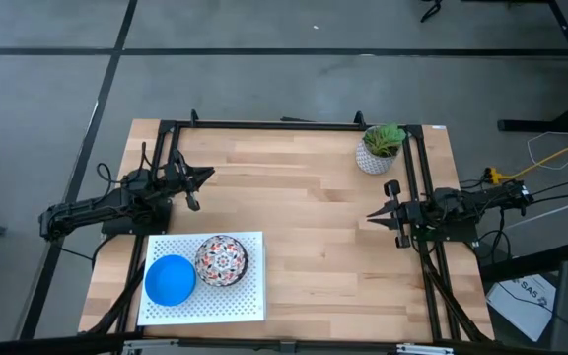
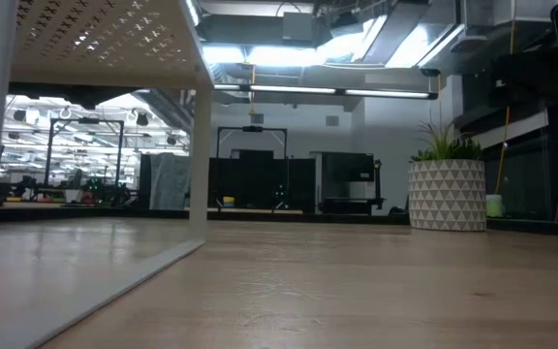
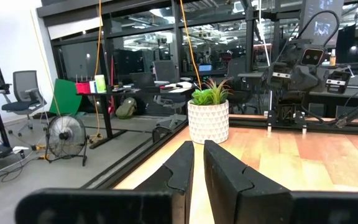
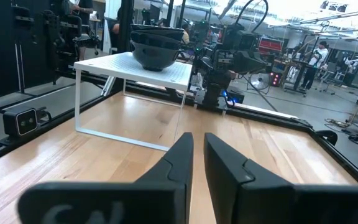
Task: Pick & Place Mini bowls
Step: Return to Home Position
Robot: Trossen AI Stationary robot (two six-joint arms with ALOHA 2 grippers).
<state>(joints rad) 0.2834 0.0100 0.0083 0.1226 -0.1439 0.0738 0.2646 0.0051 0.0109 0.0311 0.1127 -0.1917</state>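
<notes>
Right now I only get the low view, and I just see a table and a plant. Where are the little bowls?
Observer: On top of the white shelf, on the left arm's side of the table. The blue bowls sit beside the patterned bowls.
Operator: Are they piled up?
Observer: Yes. The right wrist view shows rims layered one over another, but I cannot tell how many.
Operator: And where are the arms?
Observer: One at each side edge of the table. The left gripper and the right gripper are both shut and hold nothing.
</notes>
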